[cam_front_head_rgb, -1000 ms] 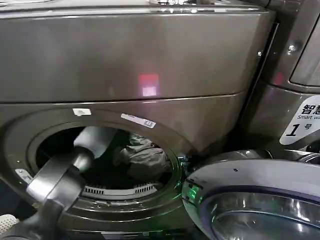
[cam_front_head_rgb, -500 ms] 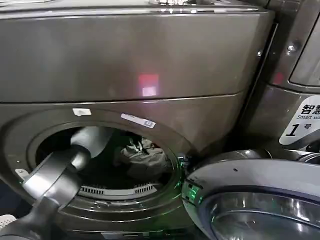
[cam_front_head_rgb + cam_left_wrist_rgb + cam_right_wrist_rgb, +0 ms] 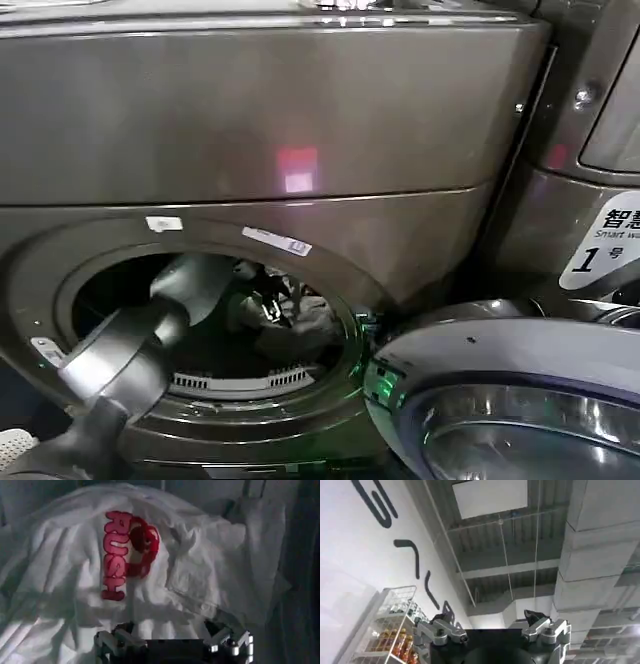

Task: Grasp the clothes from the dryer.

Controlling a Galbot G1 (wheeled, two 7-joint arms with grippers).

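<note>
- Left pincer (image 3: 172, 640) is deep inside the dryer (image 3: 250, 120), fingers spread wide and empty, with the clothes (image 3: 150, 565) lying just ahead of the tips; I'd say it is held that way so the fabric can slide between the fingers before they close.
- From the head view the left arm (image 3: 130, 350) runs in through the round opening, because the bundle sits toward the back of the drum and cannot be reached from outside.
- Dryer door (image 3: 510, 400) hangs swung open to the right, which leaves the opening free for the arm.
- Right pincer (image 3: 492, 627) is parked away from the machine, pointing up at the ceiling, fingers apart and holding nothing.
- Looking from the head, the clothes (image 3: 295, 320) are a dim pale lump half behind the arm; the left wrist view instead shows white folds, red lettering, and how close the fingertips are.
</note>
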